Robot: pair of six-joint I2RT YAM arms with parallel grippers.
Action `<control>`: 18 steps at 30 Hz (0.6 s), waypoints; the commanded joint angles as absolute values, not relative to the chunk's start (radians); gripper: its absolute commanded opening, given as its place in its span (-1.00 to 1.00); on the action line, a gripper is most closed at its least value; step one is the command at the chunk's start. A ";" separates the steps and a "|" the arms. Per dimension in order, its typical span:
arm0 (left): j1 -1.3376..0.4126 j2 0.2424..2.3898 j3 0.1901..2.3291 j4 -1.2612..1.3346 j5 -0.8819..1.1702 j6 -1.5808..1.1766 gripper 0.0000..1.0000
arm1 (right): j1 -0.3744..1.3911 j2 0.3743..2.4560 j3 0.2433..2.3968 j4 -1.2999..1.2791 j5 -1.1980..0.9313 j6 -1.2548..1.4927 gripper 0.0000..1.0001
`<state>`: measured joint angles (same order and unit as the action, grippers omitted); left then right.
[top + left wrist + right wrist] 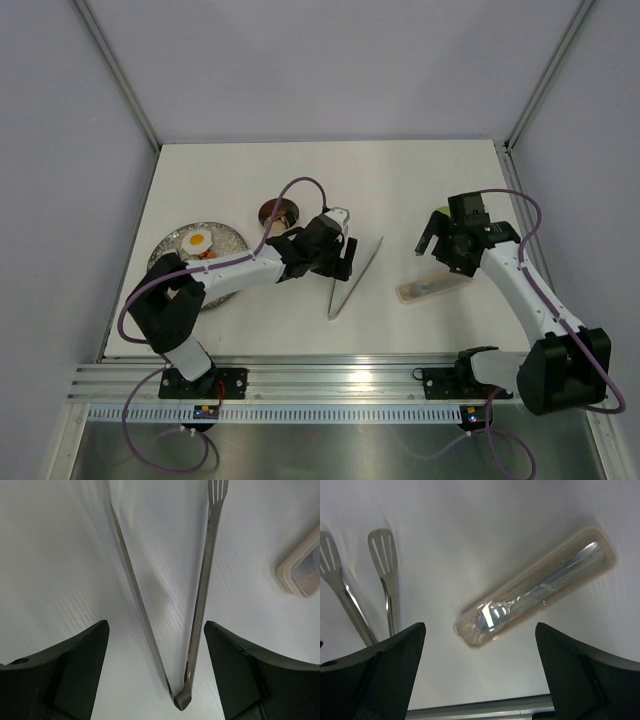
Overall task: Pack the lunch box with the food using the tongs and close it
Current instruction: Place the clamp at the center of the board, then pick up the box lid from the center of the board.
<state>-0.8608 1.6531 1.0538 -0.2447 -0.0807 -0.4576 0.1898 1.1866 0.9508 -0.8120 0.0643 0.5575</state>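
The silver tongs [355, 282] lie flat on the white table, their V opening toward the back. My left gripper [340, 262] hovers over them, open. In the left wrist view the tongs [200, 605] run up between my black fingers [75, 670] without touching either, the joined end near the bottom. The round lunch box [278, 212] sits behind the left wrist, partly hidden by the cable. A fried egg [198, 240] and other food pieces lie on the grey plate [232, 240]. My right gripper [430, 245] is open and empty above the table.
A long translucent case [432, 287] holding a spoon lies under the right gripper, seen as the case [535, 587] in the right wrist view, with the tongs' slotted tips [382, 550] to its left. The case corner [302, 570] shows at the left wrist view's right edge.
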 commanded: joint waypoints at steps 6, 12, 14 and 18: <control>-0.784 1.441 1.203 -0.418 -0.204 -0.422 0.63 | 0.072 1.458 1.057 -0.565 0.143 0.663 0.75; -0.640 1.301 1.155 -0.463 -0.120 -0.465 0.64 | -0.047 1.606 1.106 -0.500 0.160 0.690 0.55; -0.603 1.273 1.120 -0.465 -0.097 -0.477 0.64 | -0.086 1.637 1.114 -0.483 0.156 0.681 0.55; -0.540 1.236 1.085 -0.489 -0.081 -0.506 0.64 | -0.132 1.738 1.140 -0.462 0.107 0.692 0.55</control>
<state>-0.5747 1.2579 1.1072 -0.4576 -0.1154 -0.4759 -0.1127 1.6890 1.0966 -0.5121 0.1135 0.6643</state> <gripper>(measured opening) 0.820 0.777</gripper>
